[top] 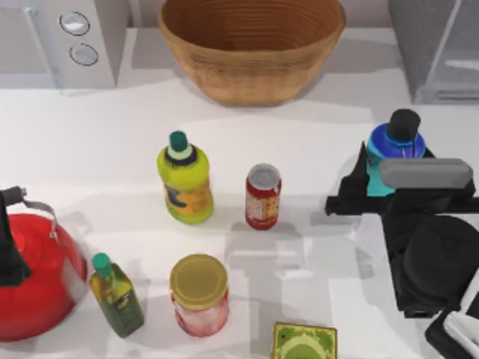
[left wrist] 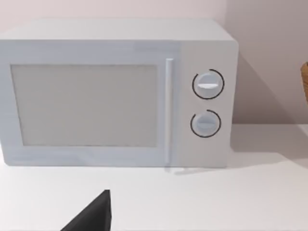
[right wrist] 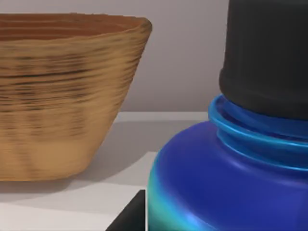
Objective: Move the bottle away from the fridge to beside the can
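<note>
Right gripper [top: 385,176] at the stout turquoise bottle [top: 393,146] with the black cap, fingers spread either side of its body.

Bottle upright at the table's right side, near the large grey fridge [top: 438,48] (bright blue collar close up in the right wrist view); small red can [top: 263,197] with silver top well apart, mid-table, beside the yellow-green bottle [top: 185,179]. Left arm parked facing the white microwave [left wrist: 115,94].
</note>
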Controlling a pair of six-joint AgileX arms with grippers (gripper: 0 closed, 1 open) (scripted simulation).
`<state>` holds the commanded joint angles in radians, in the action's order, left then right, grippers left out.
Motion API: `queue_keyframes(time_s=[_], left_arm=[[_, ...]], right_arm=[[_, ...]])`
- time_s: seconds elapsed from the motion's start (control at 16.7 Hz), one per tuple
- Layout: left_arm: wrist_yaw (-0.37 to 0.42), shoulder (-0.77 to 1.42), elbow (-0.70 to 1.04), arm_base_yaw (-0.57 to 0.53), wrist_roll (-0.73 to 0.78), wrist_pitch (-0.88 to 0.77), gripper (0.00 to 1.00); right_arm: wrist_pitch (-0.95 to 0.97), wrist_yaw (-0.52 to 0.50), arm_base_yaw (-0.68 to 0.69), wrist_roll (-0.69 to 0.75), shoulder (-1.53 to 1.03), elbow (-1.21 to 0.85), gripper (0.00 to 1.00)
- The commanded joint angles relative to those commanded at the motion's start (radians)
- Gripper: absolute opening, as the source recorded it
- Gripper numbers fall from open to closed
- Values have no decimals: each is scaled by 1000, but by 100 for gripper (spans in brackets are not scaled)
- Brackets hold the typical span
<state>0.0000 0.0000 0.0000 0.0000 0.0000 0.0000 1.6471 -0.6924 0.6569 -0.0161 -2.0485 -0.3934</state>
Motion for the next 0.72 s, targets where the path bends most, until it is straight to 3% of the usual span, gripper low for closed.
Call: queue_keyframes(time_s=[0.18, 0.72], left_arm=[[0, 0, 0, 0, 0, 0, 100], [0, 0, 0, 0, 0, 0, 100]], right_arm=[[1, -1, 1, 0, 0, 1, 0], [1, -1, 1, 0, 0, 1, 68]])
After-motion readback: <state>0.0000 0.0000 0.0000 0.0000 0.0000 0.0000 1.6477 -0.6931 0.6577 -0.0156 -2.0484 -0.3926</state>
